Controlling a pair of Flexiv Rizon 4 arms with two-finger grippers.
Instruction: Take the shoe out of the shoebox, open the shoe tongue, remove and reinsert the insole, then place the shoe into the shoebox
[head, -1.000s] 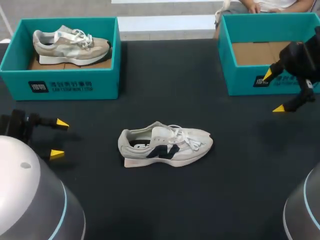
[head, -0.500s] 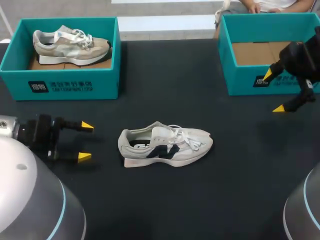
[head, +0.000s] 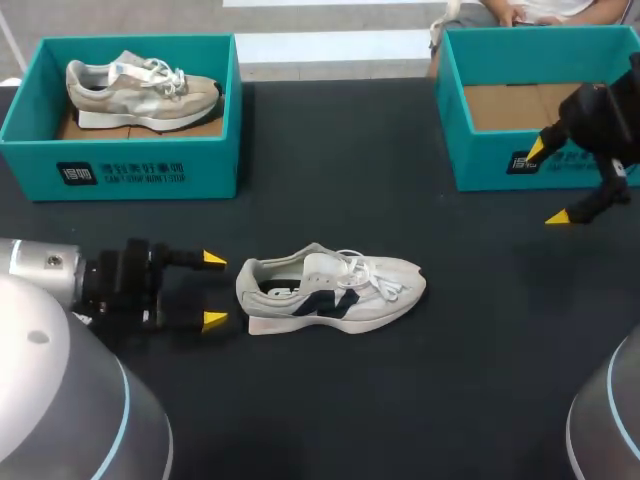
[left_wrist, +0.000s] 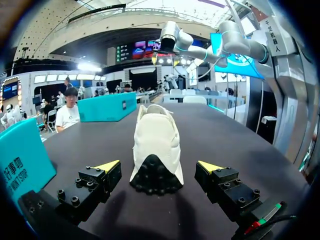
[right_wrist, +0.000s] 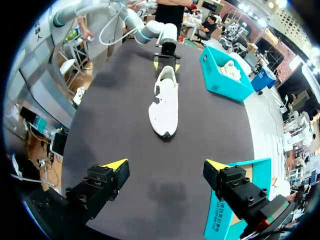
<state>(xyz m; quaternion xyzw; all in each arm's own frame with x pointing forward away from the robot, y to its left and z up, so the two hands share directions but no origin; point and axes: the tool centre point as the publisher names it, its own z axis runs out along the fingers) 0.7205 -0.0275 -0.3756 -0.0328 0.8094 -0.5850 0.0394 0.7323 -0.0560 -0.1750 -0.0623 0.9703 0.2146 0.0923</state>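
Left gripper (head: 213, 290) spread wide, right gripper (head: 547, 182) likewise

The white cloth sneaker (head: 330, 290) looks matt, with a knobbly black rubber heel. The black bench (head: 400, 400) is smooth and matt. My fingers (left_wrist: 220, 179) carry smooth yellow plastic tips.

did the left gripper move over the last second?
Yes. The left gripper has advanced toward the heel of the white shoe, which stayed put; its open fingers are now just short of it.
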